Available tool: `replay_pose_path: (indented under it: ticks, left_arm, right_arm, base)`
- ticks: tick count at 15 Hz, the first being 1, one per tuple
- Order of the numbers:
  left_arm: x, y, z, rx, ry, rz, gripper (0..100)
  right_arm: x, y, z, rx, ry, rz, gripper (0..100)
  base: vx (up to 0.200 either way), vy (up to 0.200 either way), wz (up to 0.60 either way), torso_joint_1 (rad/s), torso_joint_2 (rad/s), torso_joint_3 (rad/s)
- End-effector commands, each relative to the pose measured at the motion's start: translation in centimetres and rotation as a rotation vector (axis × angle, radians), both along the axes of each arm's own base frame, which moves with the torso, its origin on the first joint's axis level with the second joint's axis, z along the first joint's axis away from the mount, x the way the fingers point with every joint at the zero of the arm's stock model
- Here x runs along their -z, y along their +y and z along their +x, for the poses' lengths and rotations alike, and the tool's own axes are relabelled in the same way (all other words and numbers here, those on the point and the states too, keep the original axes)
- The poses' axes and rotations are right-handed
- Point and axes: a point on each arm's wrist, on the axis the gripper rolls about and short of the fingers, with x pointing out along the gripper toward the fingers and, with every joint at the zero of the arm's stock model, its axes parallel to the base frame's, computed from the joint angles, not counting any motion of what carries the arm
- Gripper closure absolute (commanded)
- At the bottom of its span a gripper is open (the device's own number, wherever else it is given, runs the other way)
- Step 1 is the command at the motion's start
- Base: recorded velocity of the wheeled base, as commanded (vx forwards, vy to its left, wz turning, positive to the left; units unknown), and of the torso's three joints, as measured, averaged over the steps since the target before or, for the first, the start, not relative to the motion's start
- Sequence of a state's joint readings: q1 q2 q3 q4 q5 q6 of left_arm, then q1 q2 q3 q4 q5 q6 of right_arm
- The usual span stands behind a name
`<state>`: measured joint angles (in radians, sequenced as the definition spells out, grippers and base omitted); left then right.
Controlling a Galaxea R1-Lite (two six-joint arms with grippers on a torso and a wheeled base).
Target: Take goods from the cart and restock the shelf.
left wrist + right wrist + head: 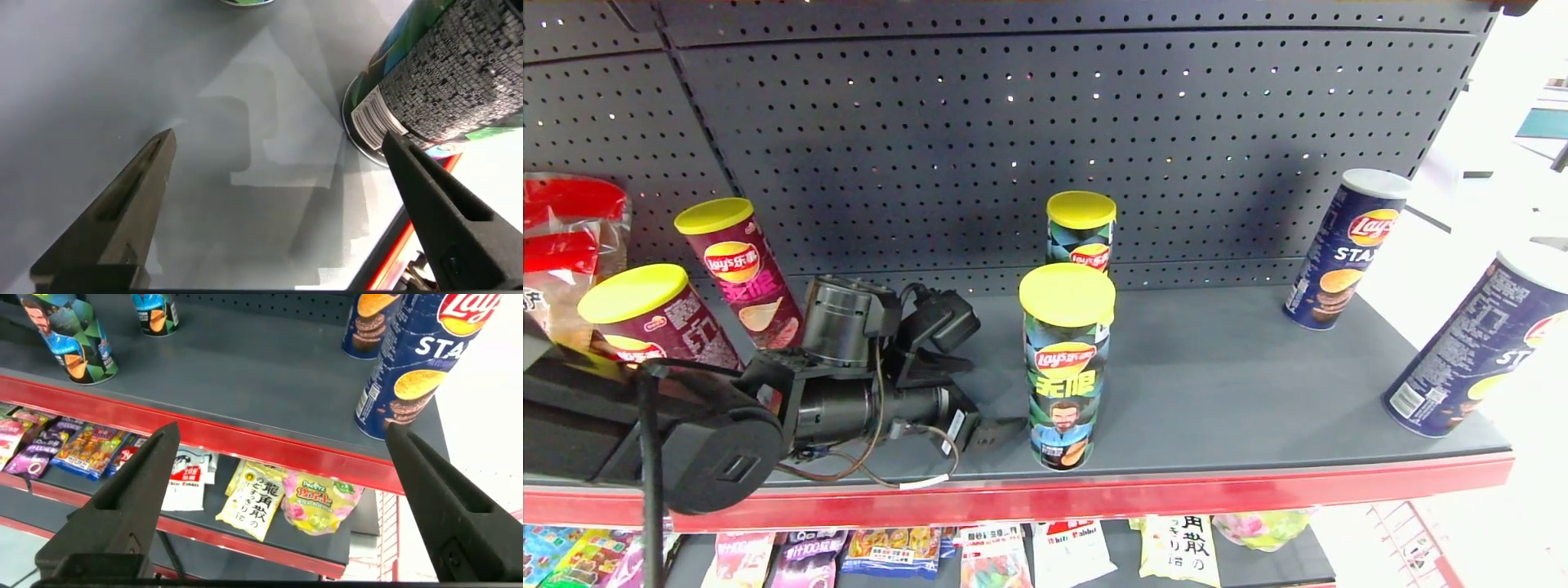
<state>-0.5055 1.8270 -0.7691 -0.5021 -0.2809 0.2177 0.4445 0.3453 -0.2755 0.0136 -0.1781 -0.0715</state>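
Shelf (1217, 384): grey deck with a red front edge (1176, 490) and a perforated pegboard back panel (1029, 131), spanning the head view.

Front green chip can (1066, 367): yellow lid, upright at centre frame, close to the red edge.

Rear green chip can (1081, 233): same pattern, upright directly behind the front one, by the back panel.

Maroon chip cans (742, 273) (658, 322): two, yellow lids, at left of frame, one behind the other.

Navy chip cans (1343, 249) (1474, 343): two, pale lids, at right of frame, well apart from the green pair.

Left arm (849, 392): lay over the deck at lower left, between the maroon cans and the front green can.

Left gripper (278, 137): fingers spread wide, nothing between them, low over bare deck; the front green chip can (441, 73) stood just beside one finger (433, 204), and contact could not be judged.

Right gripper (282, 431): spread wide, empty, held out in front of the red edge near a navy can (417, 359).

Snack packets (261, 498): lay in a row on a lower shelf.

Red-wrapped packs (568, 229): far left of frame.
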Motion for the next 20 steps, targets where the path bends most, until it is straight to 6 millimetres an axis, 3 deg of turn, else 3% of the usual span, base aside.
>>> replay_pose_path:
  ticks: [1, 14, 16, 19, 20]
  left_arm:
    - [-0.1, -0.3, 0.0, 0.008, -0.004, -0.003, 0]
    - [-0.3, 0.0, -0.5, 0.005, -0.005, -0.006, 0]
    - [-1.7, 0.9, -2.0, 0.004, -0.039, -0.024, 0]
    - [-5.3, 5.1, -7.9, -0.030, -0.146, -0.080, 0]
    - [-6.1, 6.8, -11.1, -0.035, -0.175, -0.096, 0]
  right_arm:
    - [-0.1, 0.0, 0.1, 0.001, 0.002, -0.002, 0]
    - [0.0, 0.0, 0.0, -0.001, 0.003, -0.002, 0]
    - [0.5, -0.1, -0.1, -0.002, 0.033, -0.016, 0]
    - [1.3, -0.3, -0.7, -0.004, 0.074, -0.037, 0]
    - [1.6, -0.4, -0.8, 0.002, 0.075, -0.040, 0]
  base:
    - [0.000, 0.000, 0.00, 0.000, 0.00, 0.000]
    - [0.000, 0.000, 0.00, 0.000, 0.00, 0.000]
    - [0.000, 0.000, 0.00, 0.000, 0.00, 0.000]
    - [0.000, 0.000, 0.00, 0.000, 0.00, 0.000]
    - [0.000, 0.000, 0.00, 0.000, 0.00, 0.000]
